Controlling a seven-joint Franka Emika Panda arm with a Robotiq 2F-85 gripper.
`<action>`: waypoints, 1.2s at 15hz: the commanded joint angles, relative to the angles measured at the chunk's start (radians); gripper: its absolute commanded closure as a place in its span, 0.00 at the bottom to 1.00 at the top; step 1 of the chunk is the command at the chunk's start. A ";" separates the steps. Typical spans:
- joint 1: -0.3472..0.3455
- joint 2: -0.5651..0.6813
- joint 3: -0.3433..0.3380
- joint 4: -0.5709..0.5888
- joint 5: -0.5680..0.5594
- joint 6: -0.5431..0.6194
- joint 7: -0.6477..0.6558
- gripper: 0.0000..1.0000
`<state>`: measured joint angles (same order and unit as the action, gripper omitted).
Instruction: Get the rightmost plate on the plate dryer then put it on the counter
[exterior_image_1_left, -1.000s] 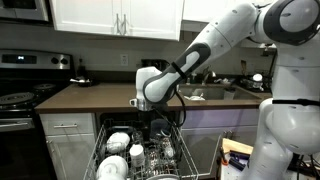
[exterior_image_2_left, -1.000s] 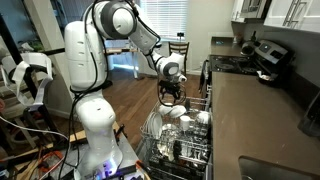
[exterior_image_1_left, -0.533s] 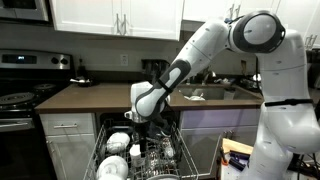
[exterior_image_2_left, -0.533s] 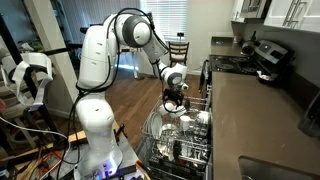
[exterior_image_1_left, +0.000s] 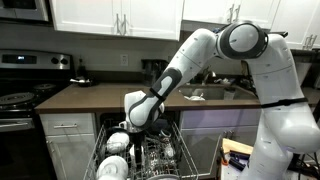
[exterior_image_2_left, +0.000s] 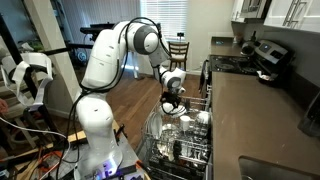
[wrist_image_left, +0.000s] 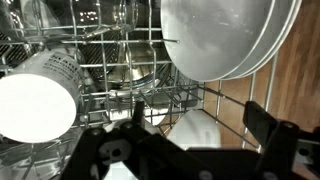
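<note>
the black claw (wrist_image_left: 195, 128) hangs just above the grey wire plate dryer (wrist_image_left: 120, 70). its two jaws are wide apart and hold nothing. in the wrist view the white round plates (wrist_image_left: 215, 35) stand on edge in the dryer, beyond the claw and toward the right. a white cup (wrist_image_left: 38, 105) lies at the left. in an exterior view the dark brown bench (exterior_image_1_left: 90, 97) is on the far side of the dryer.
</note>
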<state>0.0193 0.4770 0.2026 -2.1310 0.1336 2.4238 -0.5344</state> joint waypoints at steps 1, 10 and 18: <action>0.008 0.019 0.019 0.005 -0.004 0.001 0.053 0.00; 0.060 0.078 -0.013 0.021 -0.046 -0.074 0.222 0.00; 0.081 0.084 -0.033 0.031 -0.064 -0.166 0.290 0.24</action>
<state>0.0855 0.5522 0.1809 -2.1257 0.1004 2.3053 -0.2923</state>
